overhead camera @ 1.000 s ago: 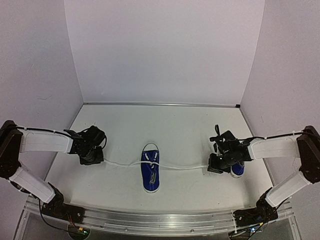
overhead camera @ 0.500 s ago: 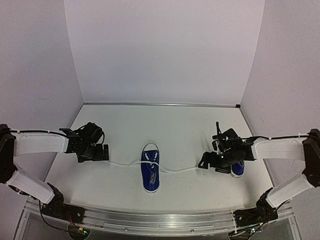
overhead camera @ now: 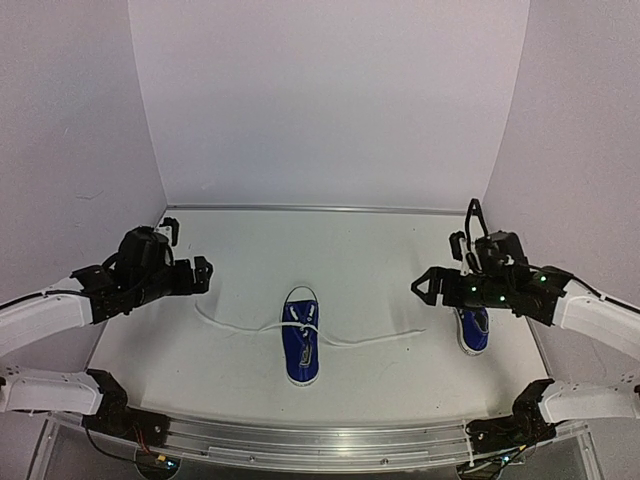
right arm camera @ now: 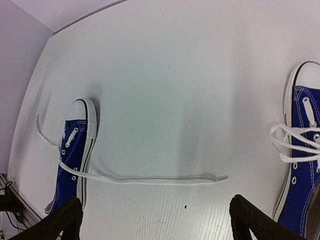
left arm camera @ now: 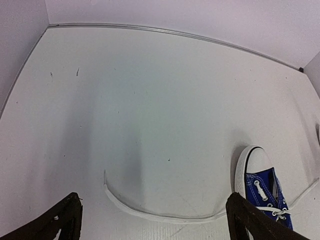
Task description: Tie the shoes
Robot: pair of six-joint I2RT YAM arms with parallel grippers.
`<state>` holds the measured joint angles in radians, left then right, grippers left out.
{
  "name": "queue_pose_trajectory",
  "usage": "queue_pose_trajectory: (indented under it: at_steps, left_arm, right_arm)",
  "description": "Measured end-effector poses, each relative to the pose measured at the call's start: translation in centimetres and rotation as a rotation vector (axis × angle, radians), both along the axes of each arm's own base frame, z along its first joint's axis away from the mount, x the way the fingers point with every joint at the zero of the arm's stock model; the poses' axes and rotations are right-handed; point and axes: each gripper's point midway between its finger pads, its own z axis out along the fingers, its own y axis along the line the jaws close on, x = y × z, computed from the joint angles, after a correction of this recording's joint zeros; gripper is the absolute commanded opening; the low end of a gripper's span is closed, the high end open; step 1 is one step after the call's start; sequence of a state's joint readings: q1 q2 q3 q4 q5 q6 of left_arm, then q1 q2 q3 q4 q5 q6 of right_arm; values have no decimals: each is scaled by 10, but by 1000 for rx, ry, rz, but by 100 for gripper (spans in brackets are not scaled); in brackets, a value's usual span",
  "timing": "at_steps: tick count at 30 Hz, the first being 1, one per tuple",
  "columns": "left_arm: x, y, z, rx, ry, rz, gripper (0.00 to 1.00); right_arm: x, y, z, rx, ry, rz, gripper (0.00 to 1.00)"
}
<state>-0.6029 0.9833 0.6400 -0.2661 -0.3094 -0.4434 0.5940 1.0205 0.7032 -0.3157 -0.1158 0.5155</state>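
One blue shoe (overhead camera: 301,350) sits mid-table, toe pointing away. Its white laces (overhead camera: 235,325) cross over the tongue and trail flat to either side. The other shoe (overhead camera: 474,330) lies near the right edge, partly hidden below the right gripper (overhead camera: 447,250). That gripper and the left gripper (overhead camera: 186,250) hang above the table (overhead camera: 350,240), jaws spread wide, holding nothing.

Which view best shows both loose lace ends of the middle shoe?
Top external: the left lace end and right lace end lie full-length beside the middle shoe. Left wrist shows only the left one; right wrist mainly the right.
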Motion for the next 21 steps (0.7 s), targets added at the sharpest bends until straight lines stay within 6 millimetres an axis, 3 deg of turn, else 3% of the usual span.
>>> queue_pose_trajectory:
  at_steps: [5, 11, 15, 21]
  left_arm:
    - [4, -23, -32, 69, 102, -129, 100]
    - [-3, -80, -62, 205, 199, -396, 99]
    - [-31, -121, -80, 285, 226, -632, 86]
    - [-46, -142, -110, 360, 285, -849, 67]
  right_arm:
    - [27, 12, 23, -42, -66, 19, 98]
    - [43, 30, 21, -60, -74, 81, 98]
    - [42, 43, 17, -27, -65, 140, 98]
    - [33, 60, 11, 43, -46, 225, 98]
